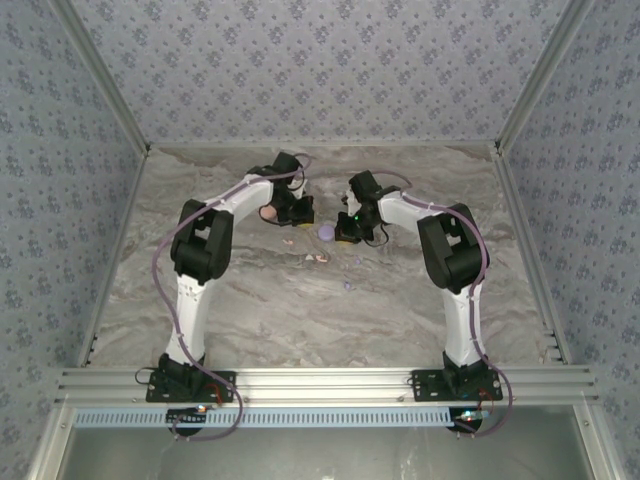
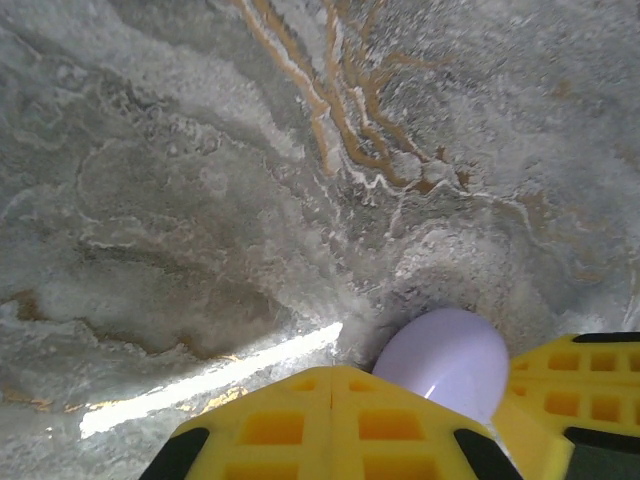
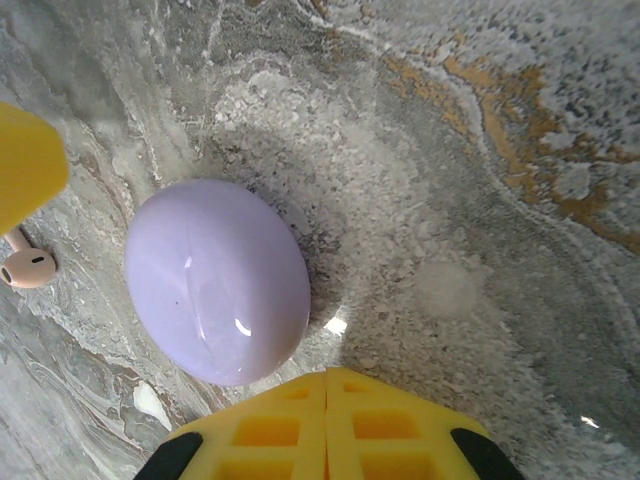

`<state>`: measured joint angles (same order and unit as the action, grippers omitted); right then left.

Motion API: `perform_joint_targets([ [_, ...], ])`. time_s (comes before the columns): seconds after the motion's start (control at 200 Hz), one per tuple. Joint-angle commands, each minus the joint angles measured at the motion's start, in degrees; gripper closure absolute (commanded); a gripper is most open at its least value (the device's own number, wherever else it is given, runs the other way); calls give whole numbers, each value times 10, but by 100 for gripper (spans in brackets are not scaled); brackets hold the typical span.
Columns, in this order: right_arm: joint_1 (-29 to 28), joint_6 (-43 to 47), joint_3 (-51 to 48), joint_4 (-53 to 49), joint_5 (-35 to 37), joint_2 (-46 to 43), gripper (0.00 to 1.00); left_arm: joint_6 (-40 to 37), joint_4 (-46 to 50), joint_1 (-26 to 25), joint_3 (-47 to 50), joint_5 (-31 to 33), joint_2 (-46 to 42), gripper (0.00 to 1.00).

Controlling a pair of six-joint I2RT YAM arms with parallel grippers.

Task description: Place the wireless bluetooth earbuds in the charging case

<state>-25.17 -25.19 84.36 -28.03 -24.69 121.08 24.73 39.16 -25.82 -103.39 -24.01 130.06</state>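
Note:
The lilac charging case (image 1: 326, 232) lies closed on the marble table, between my two grippers. My left gripper (image 1: 303, 212) is shut and empty, its tips (image 2: 333, 375) just left of the case (image 2: 445, 360). Also shut and empty, my right gripper (image 1: 347, 232) has its tips (image 3: 327, 378) beside the case (image 3: 215, 280) without touching it. A pinkish earbud (image 3: 28, 268) lies to the left of the case. Small pinkish earbuds (image 1: 316, 258) and a lilac one (image 1: 348, 285) lie loose on the table in front of the case.
A round pink case (image 1: 268, 213) sits partly under the left arm's wrist. The table (image 1: 300, 320) is fenced by metal rails and patterned walls. The other gripper's yellow finger (image 2: 575, 390) shows at the right edge of the left wrist view.

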Motion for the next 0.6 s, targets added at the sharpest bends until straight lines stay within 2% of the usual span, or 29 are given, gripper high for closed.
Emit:
perform_joint_targets([
  [0.0,-3,-13,14,-2,-3,9,91,-1,10,-8,-9,-5,6,96],
  [0.3,-1,-18,40,-9,1,27,91,0,8,-23,15,-7,6,96],
  [0.595,5,-17,72,-26,12,45,91,10,0,-39,63,-1,-32,96],
])
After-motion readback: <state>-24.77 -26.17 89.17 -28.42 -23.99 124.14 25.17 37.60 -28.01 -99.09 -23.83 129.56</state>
